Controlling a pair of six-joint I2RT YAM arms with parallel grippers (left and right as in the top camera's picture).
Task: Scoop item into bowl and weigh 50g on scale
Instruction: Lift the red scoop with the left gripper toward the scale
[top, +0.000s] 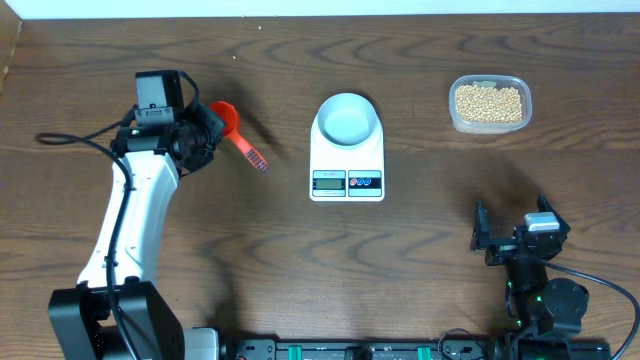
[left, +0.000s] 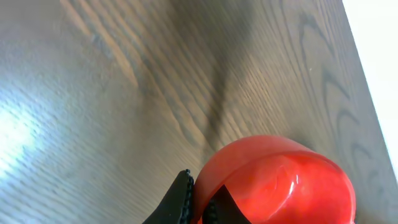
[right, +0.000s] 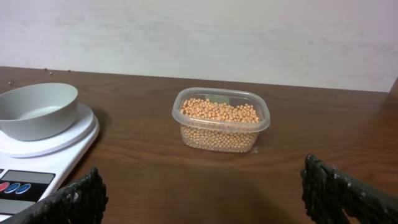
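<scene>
My left gripper pinches the glossy red plastic scoop tight. The right gripper gapes wide, empty. Round tan beans fill the clear tub; the smooth bowl sits atop the flat white scale.

Left arm in a long white shell over black joints, boxy black camera housing at the wrist, thin black cable trailing sideways, right arm all black, right gripper with ridged black fingers

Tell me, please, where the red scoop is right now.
In the overhead view the red scoop is left of centre, held in the left fingers, with the scale and bowl to its right.
</scene>
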